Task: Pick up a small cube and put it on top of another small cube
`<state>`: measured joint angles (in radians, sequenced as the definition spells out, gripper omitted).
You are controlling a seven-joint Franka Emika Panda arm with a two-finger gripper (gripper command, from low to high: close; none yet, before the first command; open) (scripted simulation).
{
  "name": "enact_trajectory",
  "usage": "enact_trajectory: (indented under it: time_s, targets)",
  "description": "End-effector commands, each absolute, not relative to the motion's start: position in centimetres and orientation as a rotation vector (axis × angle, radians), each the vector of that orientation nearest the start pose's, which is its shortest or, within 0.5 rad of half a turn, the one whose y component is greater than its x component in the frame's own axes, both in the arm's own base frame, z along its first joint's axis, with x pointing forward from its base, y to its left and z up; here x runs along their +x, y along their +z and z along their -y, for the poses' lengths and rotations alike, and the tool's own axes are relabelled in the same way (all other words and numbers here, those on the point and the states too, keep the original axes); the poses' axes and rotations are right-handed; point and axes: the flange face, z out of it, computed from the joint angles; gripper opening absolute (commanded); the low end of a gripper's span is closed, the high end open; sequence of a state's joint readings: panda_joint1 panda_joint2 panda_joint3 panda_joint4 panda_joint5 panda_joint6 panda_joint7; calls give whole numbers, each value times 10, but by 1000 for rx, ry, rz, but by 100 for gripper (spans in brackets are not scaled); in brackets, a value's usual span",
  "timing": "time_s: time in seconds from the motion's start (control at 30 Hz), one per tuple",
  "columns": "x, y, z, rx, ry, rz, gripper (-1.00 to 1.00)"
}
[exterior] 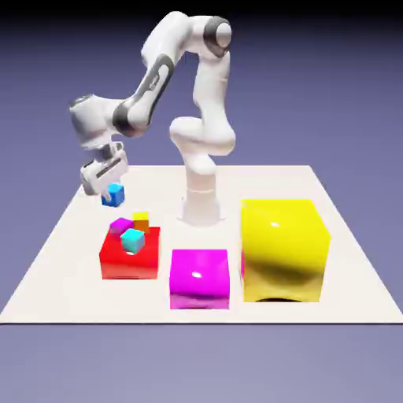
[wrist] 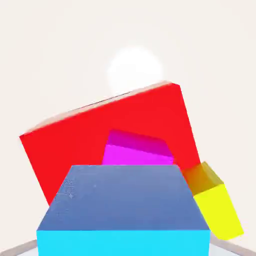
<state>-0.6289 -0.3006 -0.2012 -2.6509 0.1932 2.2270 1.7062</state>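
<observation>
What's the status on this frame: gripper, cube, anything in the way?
Gripper shut on the small cube, held clear above the table. Red block below carries small magenta, orange and teal cubes. Nothing blocking the path.

You get bright, even rendered light from above: soft white glare spots sit on the yellow block (exterior: 283, 250) and magenta block (exterior: 200, 278), with only faint shadows at their bases. In the hand view a blurred white highlight (wrist: 135, 70) blooms on the table (wrist: 50, 50), and the red block (wrist: 75, 145) shows smeared edges.
</observation>
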Motion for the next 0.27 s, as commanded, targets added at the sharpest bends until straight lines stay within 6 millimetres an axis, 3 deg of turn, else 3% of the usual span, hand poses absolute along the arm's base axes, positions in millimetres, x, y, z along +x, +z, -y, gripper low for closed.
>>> enact_trajectory:
  time_s: [0.0, 0.1, 0.13, 0.17, 0.23]
  targets:
    - [272, 315, 280, -728, 313, -2909, -100]
    - [272, 275, 272, -726, 311, -2913, -100]
    - [272, 275, 272, -726, 311, -2913, 100]
    - [272, 275, 272, -726, 311, -2913, 100]
    - [273, 303, 278, -728, 313, -2909, 100]
